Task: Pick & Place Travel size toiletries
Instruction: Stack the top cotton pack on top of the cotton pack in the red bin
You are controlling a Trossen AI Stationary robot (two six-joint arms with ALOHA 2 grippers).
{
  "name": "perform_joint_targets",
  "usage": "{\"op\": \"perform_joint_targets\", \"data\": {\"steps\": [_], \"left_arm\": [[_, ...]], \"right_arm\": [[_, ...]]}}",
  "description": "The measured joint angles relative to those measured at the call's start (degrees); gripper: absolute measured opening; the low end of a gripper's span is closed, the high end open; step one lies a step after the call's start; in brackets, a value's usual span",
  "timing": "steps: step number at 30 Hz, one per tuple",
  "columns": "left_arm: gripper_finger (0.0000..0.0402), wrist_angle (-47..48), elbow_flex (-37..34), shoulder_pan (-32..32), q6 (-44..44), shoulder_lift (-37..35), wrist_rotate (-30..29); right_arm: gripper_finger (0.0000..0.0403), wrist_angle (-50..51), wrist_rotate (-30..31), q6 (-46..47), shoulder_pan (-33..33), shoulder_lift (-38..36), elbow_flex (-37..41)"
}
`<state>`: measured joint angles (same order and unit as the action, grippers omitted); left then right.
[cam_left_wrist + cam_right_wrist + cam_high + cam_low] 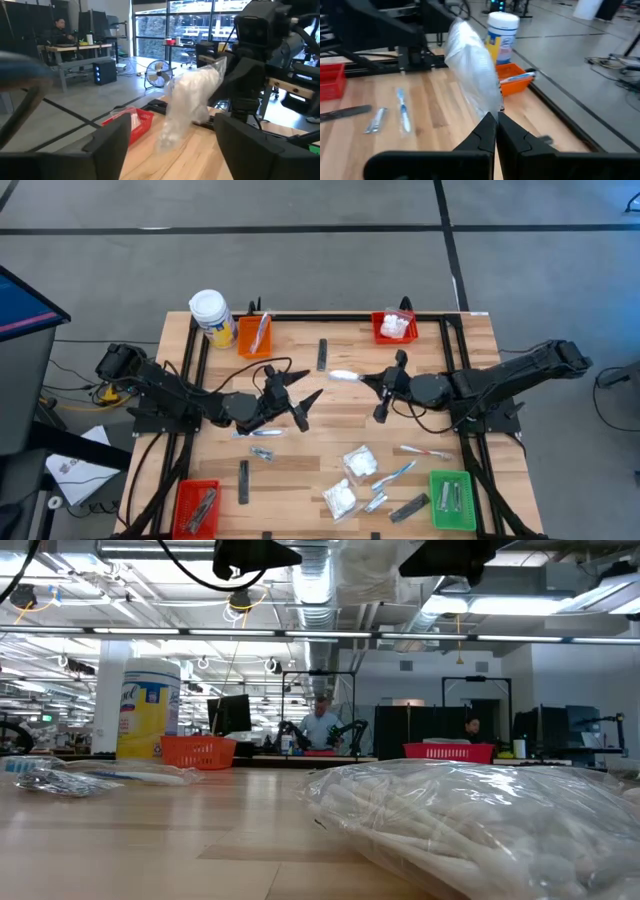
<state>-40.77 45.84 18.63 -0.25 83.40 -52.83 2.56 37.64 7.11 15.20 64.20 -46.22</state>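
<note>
We see the right gripper (495, 131) near the table's middle, its fingers clenched on one end of a white puffy plastic packet (470, 67), which hangs in the air between the two arms. Facing it, the left gripper (298, 402) stands released, its dark fingers (105, 145) spread wide to either side of the packet without touching it. More puffy packets (359, 461) lie on the wooden table (340, 430) near the green bin (452, 500), beside slim white-blue toothbrushes (424, 451).
</note>
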Motion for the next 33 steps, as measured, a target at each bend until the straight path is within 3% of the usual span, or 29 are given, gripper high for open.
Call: {"op": "perform_joint_targets", "data": {"steps": [10, 20, 27, 33], "left_arm": [[0.0285, 0.9, 0.0, 0.0, 0.0, 0.0, -1.2], [0.0285, 1.3, 0.0, 0.0, 0.0, 0.0, -1.2], [0.0285, 2.3, 0.0, 0.0, -1.8, 0.0, -1.2], [0.0285, 2.2, 0.0, 0.0, -2.2, 0.0, -1.1]], "right_arm": [[0.0, 15.1, 7.2, 2.5, -0.3, -7.9, 0.0], [0.0, 27.2, 9.2, 2.4, -5.3, -10.3, 0.0], [0.0, 28.1, 7.1, -4.9, -17.3, -10.3, -0.1], [0.0, 30.8, -7.9, -13.5, -35.9, -8.1, -4.4]]}}
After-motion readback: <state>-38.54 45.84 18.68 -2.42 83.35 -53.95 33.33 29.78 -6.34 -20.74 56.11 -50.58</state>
